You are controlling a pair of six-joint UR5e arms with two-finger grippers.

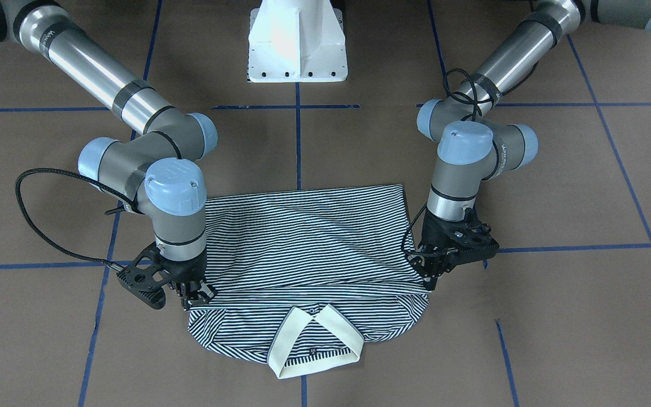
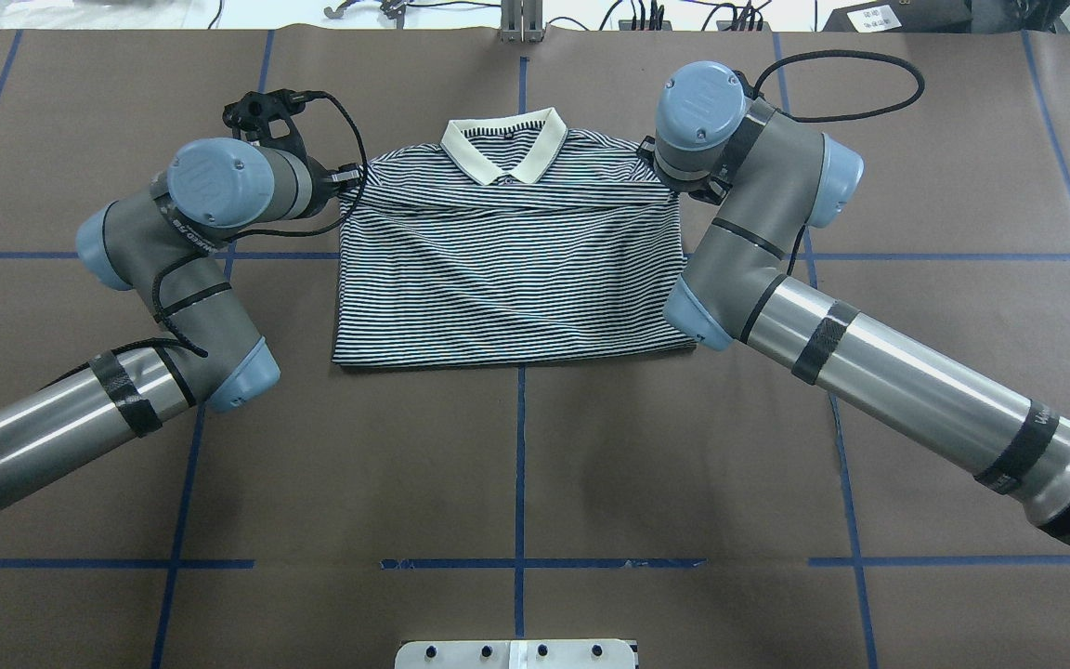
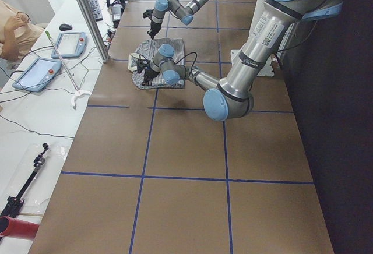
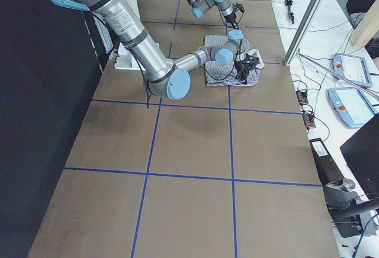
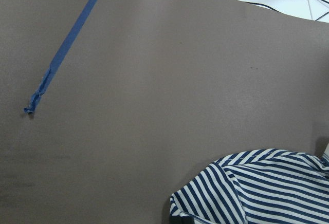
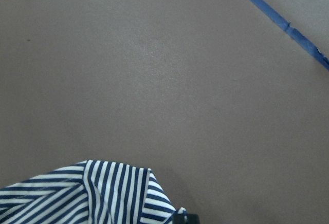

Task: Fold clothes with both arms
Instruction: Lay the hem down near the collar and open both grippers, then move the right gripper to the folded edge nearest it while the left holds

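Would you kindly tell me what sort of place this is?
Probably a robotics lab workcell: the left arm and right arm work a polo shirt on a table gridded with blue tape, with teach pendants alongside.

One polo shirt [image 1: 308, 237], with one cream collar [image 1: 287, 339]; its buttons are too small to count. Two arms, the left arm [image 1: 461, 164] and the right arm [image 1: 173, 209], each end in one black gripper, which makes two: the left gripper [image 1: 430, 274] and the right gripper [image 1: 195, 295]. Each wrist carries one looping black cable, two in all: the left cable [image 1: 450, 79] and the right cable [image 1: 31, 220]. One white pedestal base [image 1: 297, 45]. Off to the side are two screen pendants — the near pendant [image 3: 36, 73] and the far pendant [image 3: 73, 43] — and one person [image 3: 14, 27], only partly in frame.
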